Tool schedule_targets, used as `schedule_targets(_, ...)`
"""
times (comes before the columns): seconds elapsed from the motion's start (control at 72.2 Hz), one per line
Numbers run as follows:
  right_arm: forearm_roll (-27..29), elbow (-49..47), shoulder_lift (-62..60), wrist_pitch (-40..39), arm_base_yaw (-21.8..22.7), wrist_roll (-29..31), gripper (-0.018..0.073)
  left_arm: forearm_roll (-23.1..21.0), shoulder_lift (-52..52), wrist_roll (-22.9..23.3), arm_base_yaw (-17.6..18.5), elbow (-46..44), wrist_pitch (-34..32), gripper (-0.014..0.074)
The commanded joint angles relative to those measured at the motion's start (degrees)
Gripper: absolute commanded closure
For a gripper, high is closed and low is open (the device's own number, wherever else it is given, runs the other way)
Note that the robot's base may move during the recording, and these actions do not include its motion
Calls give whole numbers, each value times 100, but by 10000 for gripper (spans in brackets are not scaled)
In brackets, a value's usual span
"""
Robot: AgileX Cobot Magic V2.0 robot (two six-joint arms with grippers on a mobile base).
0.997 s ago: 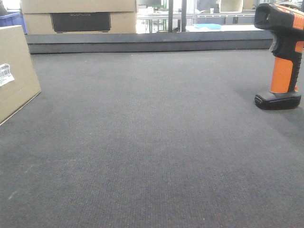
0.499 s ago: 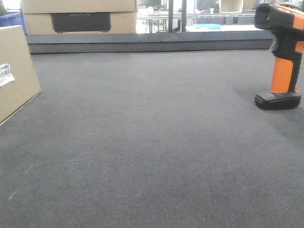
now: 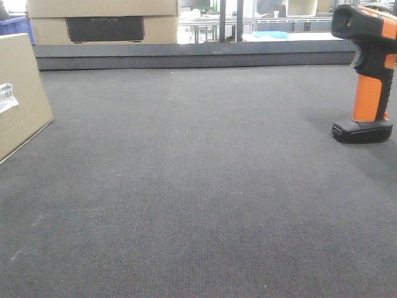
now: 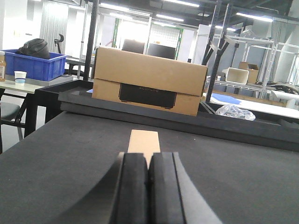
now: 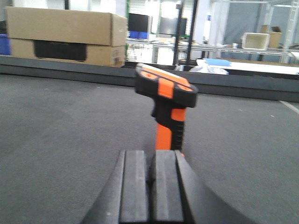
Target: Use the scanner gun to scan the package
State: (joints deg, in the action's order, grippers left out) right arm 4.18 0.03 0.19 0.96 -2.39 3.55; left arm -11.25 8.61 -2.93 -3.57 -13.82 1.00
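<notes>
On the dark grey mat (image 3: 198, 186), from where the front view looks, the scanner gun (image 3: 369, 74) stands upright on its black foot at about three o'clock, orange grip rising to a black-and-orange head whose nose points toward nine o'clock. Over at nine o'clock, the package (image 3: 18, 93), a plain brown carton, sits at the mat's left edge with a white barcode label (image 3: 6, 97) on its near face. The two are well apart, with bare mat between them. At twelve o'clock a raised dark ledge (image 3: 192, 54) closes off the far side, and behind it rests a large cardboard box (image 3: 102, 22) with a black panel on its side.

From the left wrist view, the left gripper (image 4: 148, 186) has its two black pads pressed together, nothing between them. Straight ahead at twelve o'clock a tan cardboard face (image 4: 143, 141) shows on the mat; I take it for the package but cannot be sure. A blue crate (image 4: 32, 65) sits on a side table at ten o'clock.

From the right wrist view, the right gripper (image 5: 152, 186) is likewise closed, pads nearly touching and empty. The scanner gun (image 5: 167, 107) stands directly ahead at twelve o'clock, just beyond the fingertips, slightly blurred, not gripped.
</notes>
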Motion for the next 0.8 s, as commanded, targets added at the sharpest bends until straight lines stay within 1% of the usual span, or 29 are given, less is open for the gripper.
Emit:
schedule_targets(0.0, -69, -3, -19, 58, 141, -143, 724, -27, -33, 30, -8, -9, -100, 708)
schedule_targets(0.194, -209, -3, -19, 124, 239, -143, 724, -27, -33, 30, -8, -9, -100, 708)
schedule_targets(0.789, -209, -3, -19, 198, 239, -143, 724, -27, -33, 30, -8, -9, -100, 708)
